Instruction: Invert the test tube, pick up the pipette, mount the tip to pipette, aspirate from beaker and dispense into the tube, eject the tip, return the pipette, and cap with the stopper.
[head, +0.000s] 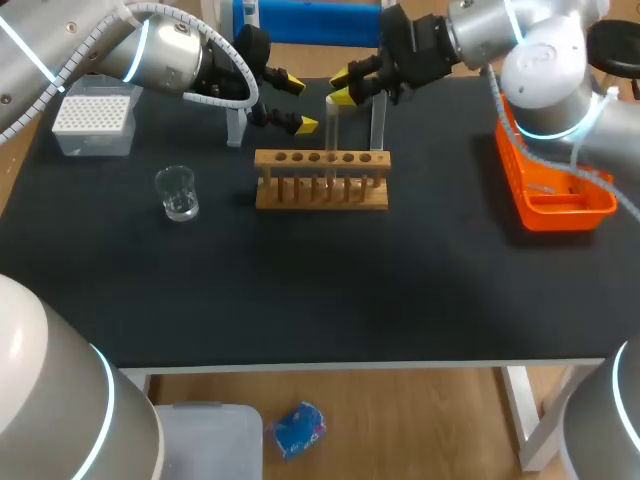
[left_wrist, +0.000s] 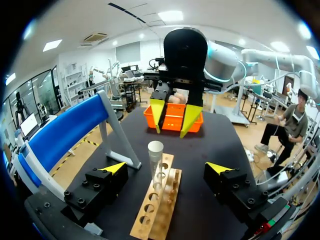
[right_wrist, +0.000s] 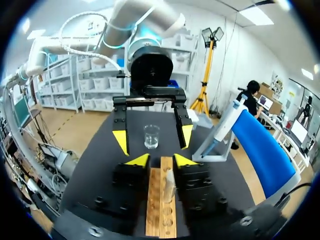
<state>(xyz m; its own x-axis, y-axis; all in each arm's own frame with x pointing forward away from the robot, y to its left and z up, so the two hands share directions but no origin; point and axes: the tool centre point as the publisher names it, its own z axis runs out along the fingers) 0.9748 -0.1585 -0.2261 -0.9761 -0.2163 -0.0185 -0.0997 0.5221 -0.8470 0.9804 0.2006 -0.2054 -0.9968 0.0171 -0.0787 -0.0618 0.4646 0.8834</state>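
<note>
A clear glass test tube (head: 331, 135) is held upright in a light wooden rack (head: 321, 192) on the black surface (head: 320, 290), upper centre of the head view. The left end effector (head: 297, 103) is spread wide just left of it. The right end effector (head: 344, 86), only partly open, is just beside its top.

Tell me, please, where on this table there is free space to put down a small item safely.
The wide front strip of the table, before the beaker and wooden rack, is bare. So is the patch between rack and orange basket. Crowded: behind the rack, where the left gripper and right gripper stand close to the test tube.
</note>
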